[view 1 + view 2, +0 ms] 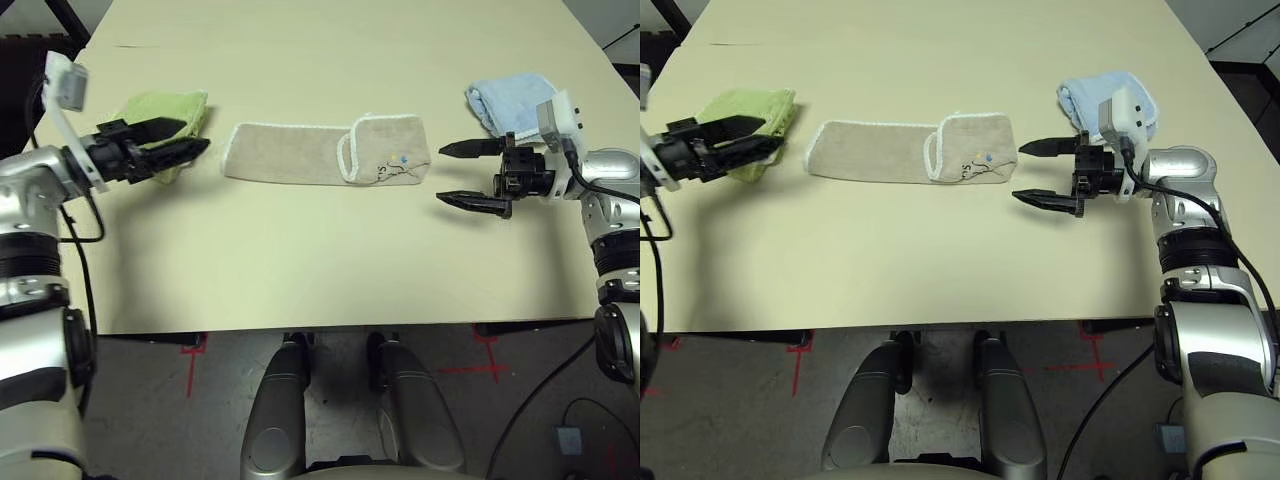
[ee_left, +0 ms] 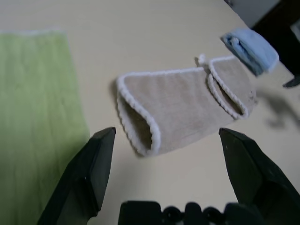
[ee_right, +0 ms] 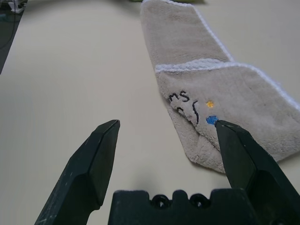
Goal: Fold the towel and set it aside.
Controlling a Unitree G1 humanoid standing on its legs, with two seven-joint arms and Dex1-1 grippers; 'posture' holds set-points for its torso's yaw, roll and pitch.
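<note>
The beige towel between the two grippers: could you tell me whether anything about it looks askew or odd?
Slightly. The towel lies flat as a long strip, only its right end folded over, the overlap's edge slanted. Nothing is spilled or damaged. Both the left gripper and the right gripper are open, apart from it.

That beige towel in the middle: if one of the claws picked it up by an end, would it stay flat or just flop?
Probably flop: the beige towel is soft terry already bent into folds, so the rest would likely hang or drag. It looks thin, so probably light. Its nubby pile should grip rather than slip.
</note>
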